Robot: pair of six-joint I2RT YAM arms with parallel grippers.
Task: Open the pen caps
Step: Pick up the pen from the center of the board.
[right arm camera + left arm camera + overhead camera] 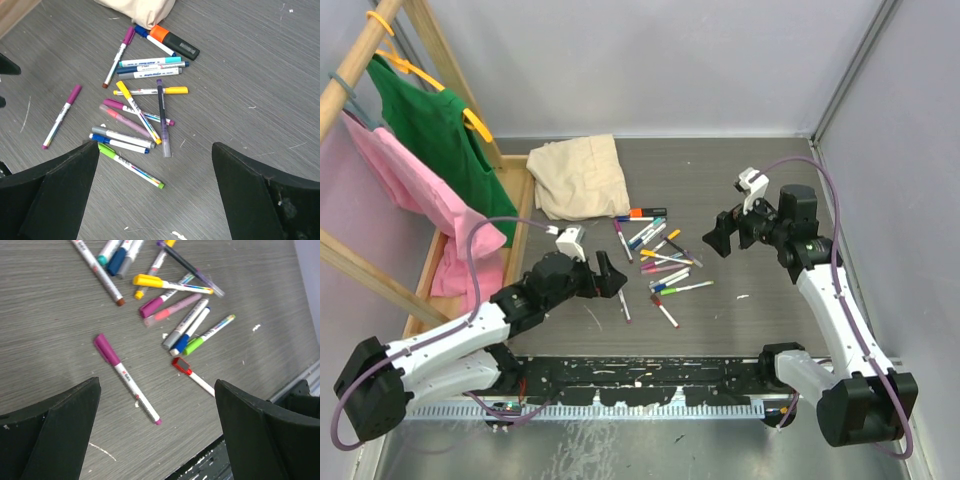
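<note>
Scattered mid-table, a bit toward near edge: pens [660, 258], most w/ caps [146, 281] on, by the look. Several crossed or stacked in a heap. Two lying apart on near side: purple pen [125, 377] and red pen [192, 375], closest to L gripper [612, 276].

Handling, by judgement: very light, stiff, slick plastic. Round, so prone to roll or skid on table [760, 180] when nudged. Caps tiny, prob. friction-fit, so a straight pull along barrel, no bending. Best hold: one gripper across barrel mid-length, other pinching cap squarely, near the joint but not over it. Little room for sloppy aim, and easy to squirt out from pads.

L gripper: fingers [55, 430] wide apart, nothing held, hovering over purple pen. R gripper [720, 236]: fingers [55, 195] also wide apart, empty, looking down on heap from right side.

Around: black marker [175, 41] w/ orange cap at far end of heap, just beside cloth [578, 175], not part of job. Cloth toward far-left corner. Rack [380, 60] w/ green shirt [430, 120] and pink shirt [410, 190] past left edge, well apart from pens.

In the way: crossed pens in heap, hard to pinch one w/o shifting neighbours. Better to start w/ the loners. Both arms close over same patch, so some risk of a bump.
</note>
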